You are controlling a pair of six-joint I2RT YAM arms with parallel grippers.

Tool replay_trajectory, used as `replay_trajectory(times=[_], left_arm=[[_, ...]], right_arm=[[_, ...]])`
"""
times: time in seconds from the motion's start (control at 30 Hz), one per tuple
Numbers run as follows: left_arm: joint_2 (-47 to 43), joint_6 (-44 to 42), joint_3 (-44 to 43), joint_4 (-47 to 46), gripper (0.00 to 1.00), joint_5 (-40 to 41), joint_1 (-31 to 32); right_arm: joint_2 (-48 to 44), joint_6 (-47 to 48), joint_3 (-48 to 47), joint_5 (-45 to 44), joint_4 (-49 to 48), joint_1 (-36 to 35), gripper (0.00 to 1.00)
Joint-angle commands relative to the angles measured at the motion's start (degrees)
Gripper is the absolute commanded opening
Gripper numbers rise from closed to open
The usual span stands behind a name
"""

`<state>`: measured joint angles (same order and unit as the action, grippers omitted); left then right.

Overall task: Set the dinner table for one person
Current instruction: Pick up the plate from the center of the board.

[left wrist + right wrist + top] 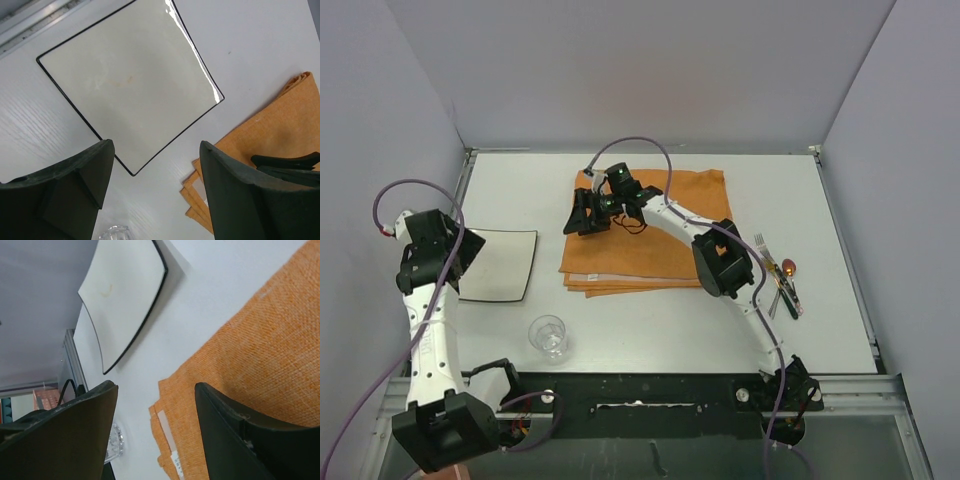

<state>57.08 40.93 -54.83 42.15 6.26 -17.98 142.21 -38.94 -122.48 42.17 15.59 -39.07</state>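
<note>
Orange placemat (660,245) centred on the grey dinner table (660,330) — right gripper (155,390), released and empty, sits low at its 9 o'clock edge and may snag it — left gripper (155,150), also released, over plate (130,85).

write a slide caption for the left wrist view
Open left gripper by a square white plate on the dinner table, orange placemat at right

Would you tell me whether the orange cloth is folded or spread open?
Folded: the orange cloth shows several stacked layers stepping out along its near edge and corner, in all three views.
</note>
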Motion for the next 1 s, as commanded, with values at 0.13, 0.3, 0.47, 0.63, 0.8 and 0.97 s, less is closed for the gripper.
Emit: replay_trajectory(times=[0.13,0.3,0.47,0.63,0.8,0.97], left_arm=[[3.76,-1.83,-4.67,4.88,0.68,16.18,-0.62],[12.10,-0.71,-5.30,5.50,0.50,10.22,-7.17],[21.30,0.65,-7.55,4.48,0.00,5.65,-12.42],[28.36,1.23,-11.34,4.99,0.00,12.12,-12.77],[36.27,0.26,-16.06,7.21,0.00,15.99,-12.78],[38.71,-1.00,-16.65,3.72,0.00,15.96,-12.31]], right_arm=[[-0.60,-0.40,-3.37,1.03,1.87,-1.05,0.63],[-11.47,2.43,5.81,-0.69,1.00,-0.81,0.61],[-24.40,4.69,14.14,-1.72,1.70,0.98,0.56],[-36.14,5.66,23.25,-2.02,1.92,3.47,0.56],[-44.86,6.53,31.12,-2.08,1.89,5.43,0.57],[-46.77,5.97,33.97,-2.48,1.10,5.16,0.57]])
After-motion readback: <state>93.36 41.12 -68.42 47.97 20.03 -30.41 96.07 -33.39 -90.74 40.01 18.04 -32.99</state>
